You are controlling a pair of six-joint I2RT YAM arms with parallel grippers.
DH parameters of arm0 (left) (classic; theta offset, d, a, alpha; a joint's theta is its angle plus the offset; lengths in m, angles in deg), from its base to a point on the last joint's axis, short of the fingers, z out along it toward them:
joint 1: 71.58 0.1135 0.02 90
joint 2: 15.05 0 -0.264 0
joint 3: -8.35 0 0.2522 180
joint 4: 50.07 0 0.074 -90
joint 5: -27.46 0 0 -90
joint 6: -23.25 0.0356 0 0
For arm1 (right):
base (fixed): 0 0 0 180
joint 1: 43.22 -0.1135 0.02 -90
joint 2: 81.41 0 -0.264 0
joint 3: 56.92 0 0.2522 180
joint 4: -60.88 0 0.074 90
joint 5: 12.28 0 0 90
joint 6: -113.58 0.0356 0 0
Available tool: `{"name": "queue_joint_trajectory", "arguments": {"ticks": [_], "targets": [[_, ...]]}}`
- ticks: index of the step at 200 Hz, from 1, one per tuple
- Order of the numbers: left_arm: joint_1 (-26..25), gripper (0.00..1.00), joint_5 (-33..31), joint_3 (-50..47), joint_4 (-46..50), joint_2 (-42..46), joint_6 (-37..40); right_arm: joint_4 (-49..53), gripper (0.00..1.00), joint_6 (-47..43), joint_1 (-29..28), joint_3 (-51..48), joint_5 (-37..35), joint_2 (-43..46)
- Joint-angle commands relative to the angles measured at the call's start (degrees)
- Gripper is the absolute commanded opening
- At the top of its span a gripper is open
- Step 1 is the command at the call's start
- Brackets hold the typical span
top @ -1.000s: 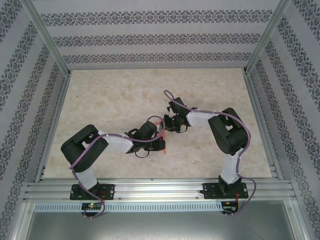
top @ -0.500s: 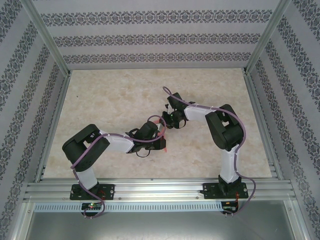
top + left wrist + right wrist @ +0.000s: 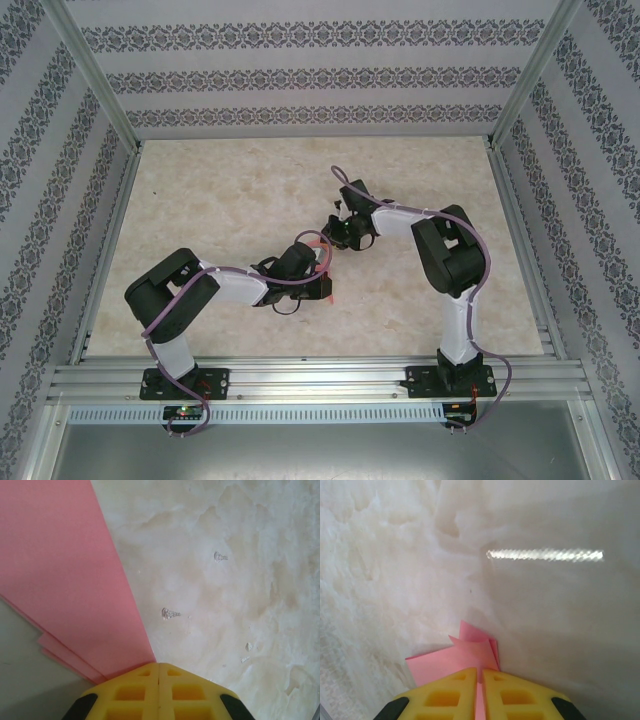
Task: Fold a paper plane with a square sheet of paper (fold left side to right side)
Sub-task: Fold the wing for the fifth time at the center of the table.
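From up behind the arm bases, one camera looks steeply down over the whole table [image 3: 220, 190]. The other two ride the wrists, staring out past the left gripper [image 3: 159, 666] and the right gripper [image 3: 481, 671], close to the tabletop. All three catch the pink paper [image 3: 317, 243] mid-table.

The paper [image 3: 65, 580] is thin, matt and smooth, in creased layers. The bench [image 3: 240, 580] looks like pale marbled stone with a soft sheen. The left end effector [image 3: 158, 666] and right end effector [image 3: 481, 671] are matt yellow plastic. The near rail [image 3: 300, 380] is brushed metal.
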Motion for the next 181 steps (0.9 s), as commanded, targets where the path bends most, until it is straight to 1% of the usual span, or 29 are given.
{"name": "queue_joint_trajectory", "arguments": {"ticks": [1,68,120,135,147,165,181], "targets": [[-2.11,0.07,-0.54,-3.59,11.99,-4.87,1.31,-4.29,0.13,-0.38,1.36,2.64,-5.25,-2.42],[-2.20,0.06,-0.52,-3.82,11.90,-4.87,1.31,-1.80,0.14,-0.99,2.25,8.80,-6.76,-5.75],[-2.20,0.06,-0.55,-3.88,11.94,-4.64,1.11,2.66,0.14,-3.50,3.23,14.88,-8.66,-9.12],[-2.19,0.07,-0.60,-4.00,11.91,-4.44,1.13,2.05,0.14,-3.56,3.93,13.96,-8.16,-7.57],[-2.20,0.07,-0.66,-4.10,11.94,-4.19,1.05,0.95,0.15,-3.68,4.40,11.75,-7.51,-4.37],[-2.20,0.06,-0.81,-4.24,11.88,-3.79,1.05,-0.06,0.15,-4.25,5.04,7.29,-5.73,1.42],[-2.22,0.06,-0.90,-4.18,11.90,-3.90,1.05,-2.02,0.15,-3.84,5.14,1.30,-3.07,6.95]]}}
